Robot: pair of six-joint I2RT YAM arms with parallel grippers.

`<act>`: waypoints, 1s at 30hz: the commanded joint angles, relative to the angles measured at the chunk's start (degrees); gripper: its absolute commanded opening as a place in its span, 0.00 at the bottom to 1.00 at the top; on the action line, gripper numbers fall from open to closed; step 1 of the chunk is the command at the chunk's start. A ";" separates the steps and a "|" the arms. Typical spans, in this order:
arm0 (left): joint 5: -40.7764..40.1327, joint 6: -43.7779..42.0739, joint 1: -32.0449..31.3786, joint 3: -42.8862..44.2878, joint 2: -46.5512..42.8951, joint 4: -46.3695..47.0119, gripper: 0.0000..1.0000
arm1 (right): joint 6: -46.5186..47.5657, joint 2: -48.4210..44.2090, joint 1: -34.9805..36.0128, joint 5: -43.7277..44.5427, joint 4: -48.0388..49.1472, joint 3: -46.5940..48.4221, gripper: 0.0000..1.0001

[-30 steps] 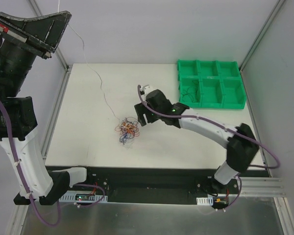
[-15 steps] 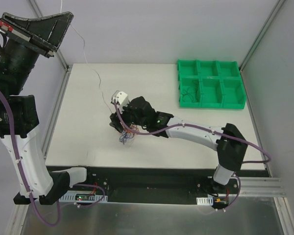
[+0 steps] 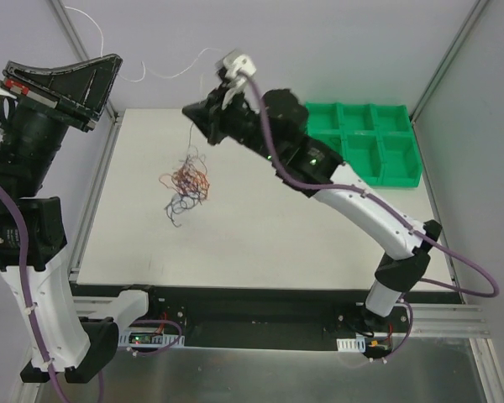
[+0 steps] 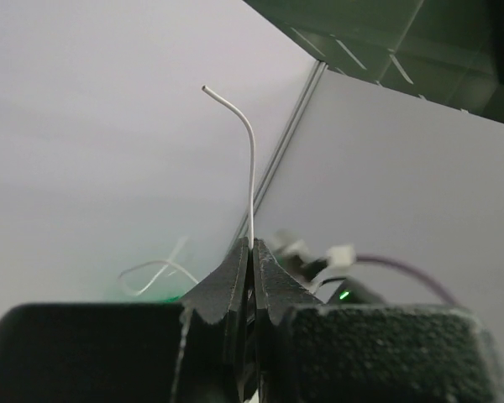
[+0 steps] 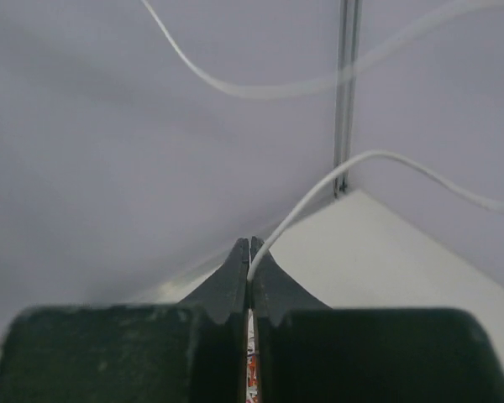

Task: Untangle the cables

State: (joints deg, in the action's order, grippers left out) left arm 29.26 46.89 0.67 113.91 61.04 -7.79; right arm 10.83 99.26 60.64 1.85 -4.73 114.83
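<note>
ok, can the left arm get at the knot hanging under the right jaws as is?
Probably not yet. The way to the knot looks free, but the left arm is high at the left edge, its jaws shut on the white wire.

Bright even light, faint shadows, top view sharp, wrist foregrounds blurred

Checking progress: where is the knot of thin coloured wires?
Top view: the coloured wire knot hangs left of centre over the white table, below the right end effector.
</note>
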 commanded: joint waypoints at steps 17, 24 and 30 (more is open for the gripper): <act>-3.07 -7.08 -0.49 -23.28 -5.23 -4.77 0.00 | -6.88 2.51 -4.74 -4.04 -12.39 0.20 0.00; -3.50 -13.13 -0.40 -34.35 -2.94 -13.03 0.58 | -19.68 -3.02 -8.16 -11.59 -8.03 -10.13 0.00; -4.03 -16.74 0.74 -50.07 -10.92 -15.85 0.93 | -25.95 0.75 -13.18 -18.63 -11.52 -4.80 0.00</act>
State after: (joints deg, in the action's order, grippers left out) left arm 25.58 34.52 0.86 70.89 57.21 -20.88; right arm -9.15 97.95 49.76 -11.14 -15.35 105.91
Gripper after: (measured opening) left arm 0.898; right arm 0.009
